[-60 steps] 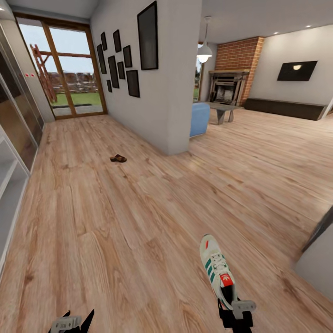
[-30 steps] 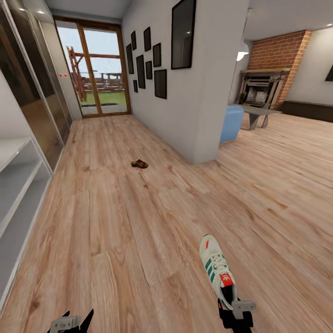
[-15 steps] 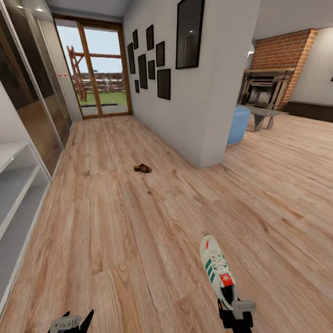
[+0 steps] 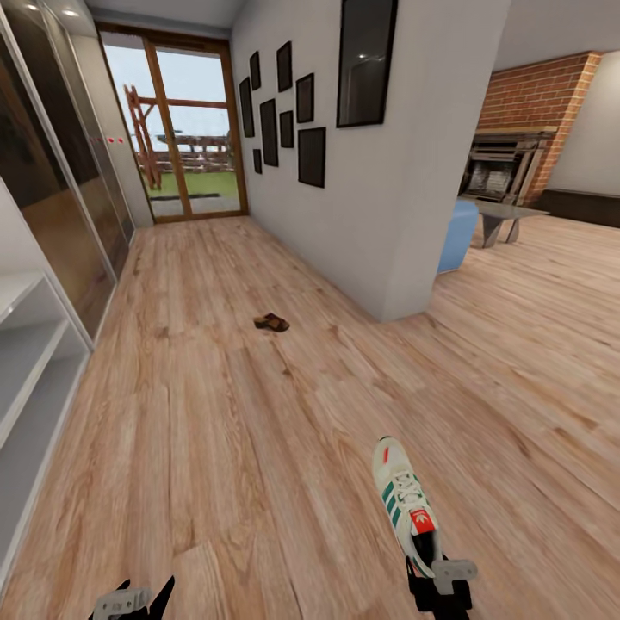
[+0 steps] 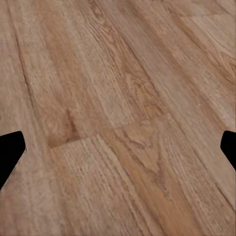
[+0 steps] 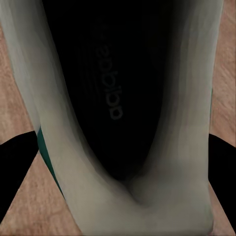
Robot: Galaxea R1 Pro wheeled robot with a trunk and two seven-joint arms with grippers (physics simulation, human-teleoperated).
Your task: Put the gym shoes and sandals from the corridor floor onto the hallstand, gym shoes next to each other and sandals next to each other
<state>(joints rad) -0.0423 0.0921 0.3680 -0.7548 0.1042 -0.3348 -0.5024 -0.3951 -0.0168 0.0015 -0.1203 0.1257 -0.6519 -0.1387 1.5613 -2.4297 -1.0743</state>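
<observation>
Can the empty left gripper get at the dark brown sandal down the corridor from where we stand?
Probably not: the dark brown sandal lies far down the wood-plank floor, well beyond the open left gripper. Nothing blocks it.

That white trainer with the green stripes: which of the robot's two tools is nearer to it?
The right. The right tool grips the gym shoe at its heel, while the left tool hangs open over bare corridor floor, well off to the side.

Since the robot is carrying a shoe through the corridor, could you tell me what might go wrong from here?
1. The right gripper holds the gym shoe only at its heel, toe sticking far forward; it could twist or slip out while driving.
2. A sandal lies on the corridor floor ahead; the base might run over it.
3. The white shelving sits close on the left, so turning could clip it.
</observation>
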